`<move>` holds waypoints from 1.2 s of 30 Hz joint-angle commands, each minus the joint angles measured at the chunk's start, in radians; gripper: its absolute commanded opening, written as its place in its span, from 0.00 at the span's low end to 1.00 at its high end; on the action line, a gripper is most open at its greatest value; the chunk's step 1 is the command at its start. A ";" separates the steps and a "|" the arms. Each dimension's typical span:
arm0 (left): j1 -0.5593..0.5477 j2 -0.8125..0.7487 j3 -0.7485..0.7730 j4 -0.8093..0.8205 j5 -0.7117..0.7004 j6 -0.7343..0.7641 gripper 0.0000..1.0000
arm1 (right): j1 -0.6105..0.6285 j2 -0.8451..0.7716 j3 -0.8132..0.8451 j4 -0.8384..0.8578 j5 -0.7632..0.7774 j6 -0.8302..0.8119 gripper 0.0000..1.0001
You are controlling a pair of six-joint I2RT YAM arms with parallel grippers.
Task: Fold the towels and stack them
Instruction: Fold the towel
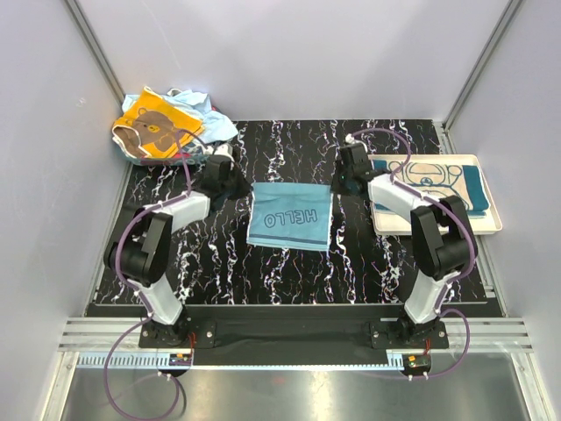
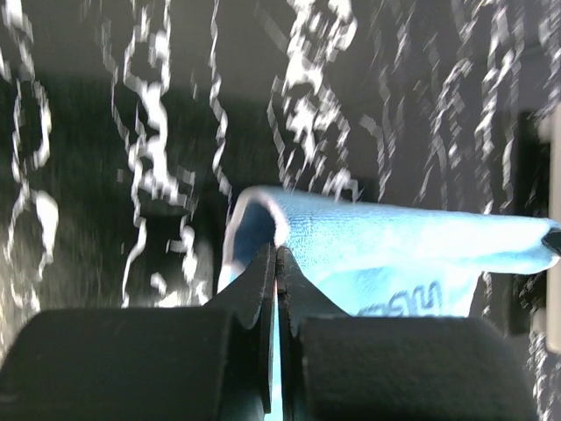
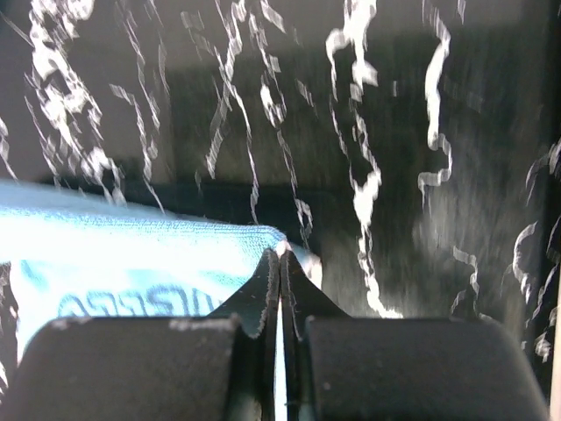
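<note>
HELLO towel (image 1: 289,217), light blue, lies at the middle of the black marbled mat (image 1: 219,263), its lettering upside down from the overhead camera. The left gripper (image 2: 277,254) is clenched on the towel's far-left corner and the right gripper (image 3: 280,250) is clenched on its far-right corner, each pair of jaws pressed together with blue cloth pinched between them. In both wrist views (which are blurred) the pinched far edge curls up a little from the mat, while the near part of the cloth lies flat on it. Past the mat's far-left corner sits a loose pile of towels, an orange-yellow bear towel (image 1: 156,127) on top with pale blue cloth (image 1: 210,118) behind it. Along the mat's right edge a white tray (image 1: 438,231) holds a flat teal towel with a beige centre (image 1: 434,180).
</note>
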 commanded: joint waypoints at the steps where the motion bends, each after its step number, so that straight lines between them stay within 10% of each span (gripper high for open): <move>1: -0.012 -0.102 -0.063 0.085 -0.076 -0.017 0.00 | -0.001 -0.086 -0.094 0.052 -0.024 0.035 0.00; 36: -0.089 -0.280 -0.295 0.029 -0.155 0.005 0.00 | 0.100 -0.379 -0.460 0.104 -0.042 0.145 0.00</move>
